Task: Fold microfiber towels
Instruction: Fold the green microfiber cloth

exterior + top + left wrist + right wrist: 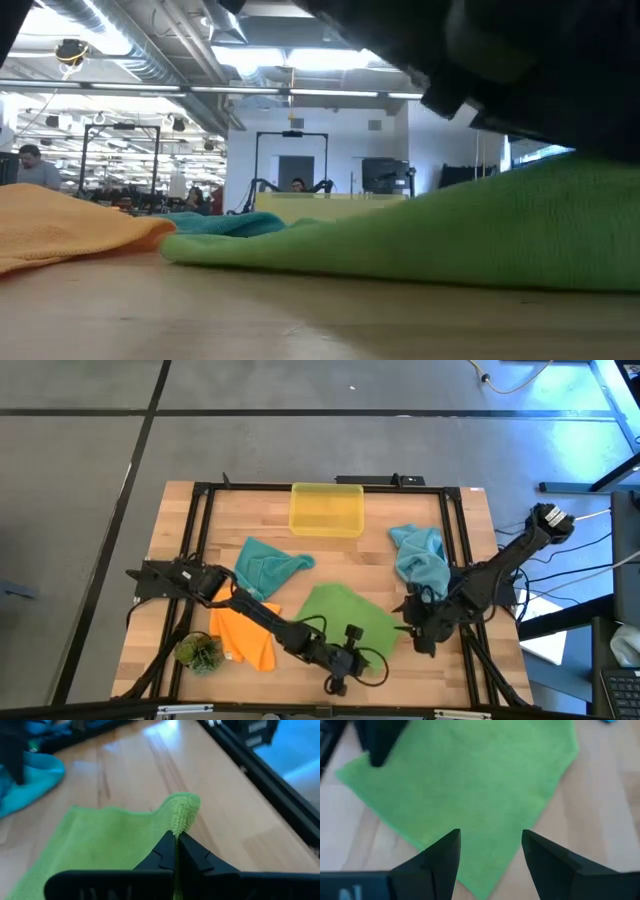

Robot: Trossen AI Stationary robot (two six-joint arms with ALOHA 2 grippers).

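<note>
The left gripper (176,840) is clamped on a corner of the green towel (340,615) at the table's near middle; the right gripper (491,845) hovers apart over it. Next, I think, the left should carry its corner over the towel

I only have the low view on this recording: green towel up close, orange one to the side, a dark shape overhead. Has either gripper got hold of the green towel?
Observer: Yes. The left gripper is shut on a corner of the green towel, at the near edge of the table.
Operator: And the right gripper?
Observer: The right gripper hangs open over the towel's opposite corner, gripping nothing.
Operator: How many other towels are out?
Observer: Three: the orange towel beside the green one, and two teal towels, one on each side below the yellow bin.
</note>
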